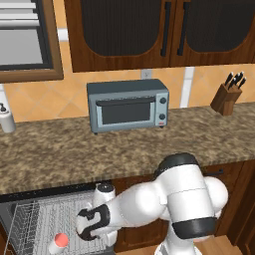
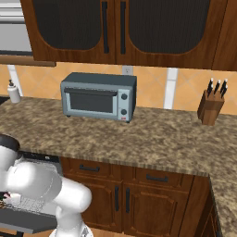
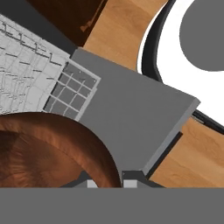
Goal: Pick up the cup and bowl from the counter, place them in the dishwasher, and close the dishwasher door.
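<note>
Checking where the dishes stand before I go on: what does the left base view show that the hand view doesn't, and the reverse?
Left base view alone: the cup lying in the rack, the counter, the toaster oven, the knife block. Hand view alone: the bowl close up, pinched at its rim by the fingers, above the lowered dishwasher door. Both share the dishwasher's wire rack.

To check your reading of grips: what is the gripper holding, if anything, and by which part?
The gripper holds the bowl by its rim, one fingertip either side of the wall, above the dishwasher door.
</note>
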Tool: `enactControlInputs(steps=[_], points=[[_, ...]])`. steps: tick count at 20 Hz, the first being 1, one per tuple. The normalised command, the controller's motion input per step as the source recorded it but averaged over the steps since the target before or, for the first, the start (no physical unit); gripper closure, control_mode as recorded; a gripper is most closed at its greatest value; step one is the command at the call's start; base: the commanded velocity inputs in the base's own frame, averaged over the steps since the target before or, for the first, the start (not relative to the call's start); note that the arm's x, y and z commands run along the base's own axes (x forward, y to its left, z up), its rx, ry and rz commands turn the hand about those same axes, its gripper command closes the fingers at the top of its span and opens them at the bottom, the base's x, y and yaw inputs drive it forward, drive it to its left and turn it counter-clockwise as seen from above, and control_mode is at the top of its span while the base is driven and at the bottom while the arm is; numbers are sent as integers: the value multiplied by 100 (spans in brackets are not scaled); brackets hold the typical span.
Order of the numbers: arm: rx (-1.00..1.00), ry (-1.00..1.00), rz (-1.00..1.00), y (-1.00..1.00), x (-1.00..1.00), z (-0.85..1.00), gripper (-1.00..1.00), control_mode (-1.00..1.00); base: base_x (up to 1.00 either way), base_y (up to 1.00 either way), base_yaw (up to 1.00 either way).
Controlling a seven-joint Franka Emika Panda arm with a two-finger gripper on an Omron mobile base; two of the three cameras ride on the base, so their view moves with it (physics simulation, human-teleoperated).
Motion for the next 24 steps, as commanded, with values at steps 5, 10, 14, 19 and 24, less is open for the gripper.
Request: enactControlInputs(steps=[5, 10, 14, 19, 24], points=[[-9, 5, -8, 0, 48, 0, 100, -100, 0, 0, 0], [-10, 14, -2, 8, 31, -2, 100, -100, 0, 0, 0], [-9, 14, 0, 9, 11, 0, 100, -100, 0, 0, 0], [-7, 3, 0, 10, 0, -13, 100, -100, 0, 0, 0], [-4, 9, 0, 1, 0, -45, 100, -100, 0, 0, 0]])
